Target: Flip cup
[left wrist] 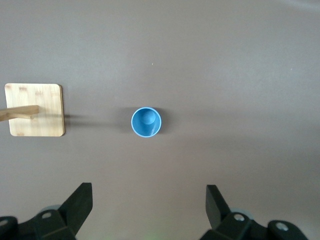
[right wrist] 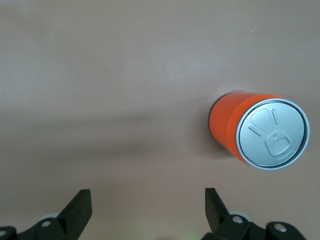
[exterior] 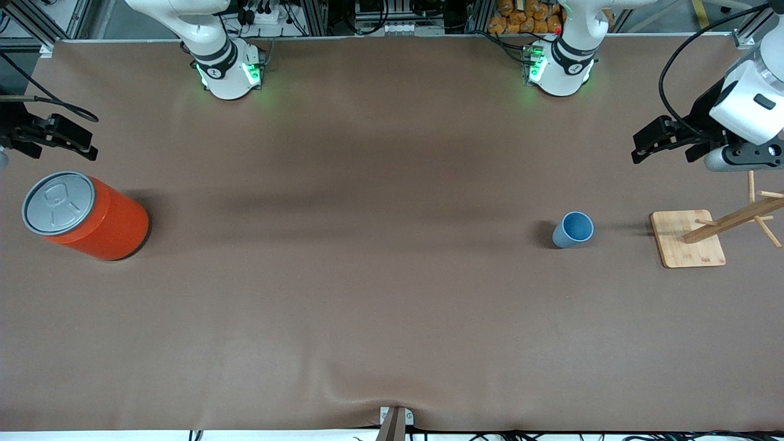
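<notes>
The surface under me is one matte brown sheet, smooth apart from a shallow wrinkle at the lower middle of the front view.

Midway up the right half of that view stands the cup, upright with its mouth up: small, tapered, light-blue matte plastic with a darker blue inside and no handle. In my left wrist view the cup sits at mid-frame as a clean round rim.

Just beside it, toward my left arm's end of the surface, is a square pale wooden base with rounded corners, carrying a slanting wooden post with thin pegs.

At the left of the front view stands a large orange-red cylinder with a glossy wall and a flat grey metal lid stamped with a pull-tab outline.

My left claw hangs above the surface at the right edge, black fingers spread wide and holding nothing. My right claw waits at the left edge, above the surface near the cylinder, equally wide and empty.
</notes>
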Motion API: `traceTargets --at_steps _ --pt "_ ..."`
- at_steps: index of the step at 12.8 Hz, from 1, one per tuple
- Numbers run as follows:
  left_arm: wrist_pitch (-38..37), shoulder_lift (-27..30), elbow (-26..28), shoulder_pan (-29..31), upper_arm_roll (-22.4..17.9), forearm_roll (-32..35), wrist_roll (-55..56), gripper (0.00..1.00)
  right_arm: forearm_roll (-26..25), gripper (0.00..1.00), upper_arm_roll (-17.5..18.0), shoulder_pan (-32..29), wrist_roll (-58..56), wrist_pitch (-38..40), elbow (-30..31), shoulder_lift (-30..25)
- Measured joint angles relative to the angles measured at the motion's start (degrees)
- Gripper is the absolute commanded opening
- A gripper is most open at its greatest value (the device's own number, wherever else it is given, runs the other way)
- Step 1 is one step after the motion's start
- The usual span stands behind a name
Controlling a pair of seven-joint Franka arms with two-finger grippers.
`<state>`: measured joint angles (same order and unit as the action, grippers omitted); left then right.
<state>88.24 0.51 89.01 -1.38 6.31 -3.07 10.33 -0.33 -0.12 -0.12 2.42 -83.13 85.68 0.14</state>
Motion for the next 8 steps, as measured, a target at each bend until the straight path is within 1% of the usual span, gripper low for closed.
traceTargets --at_steps 8 --pt "-0.4 0.3 -0.2 0.6 0.0 0.3 -0.2 1.0 0.1 1.0 0.2 0.1 0.0 0.7 0.0 0.0"
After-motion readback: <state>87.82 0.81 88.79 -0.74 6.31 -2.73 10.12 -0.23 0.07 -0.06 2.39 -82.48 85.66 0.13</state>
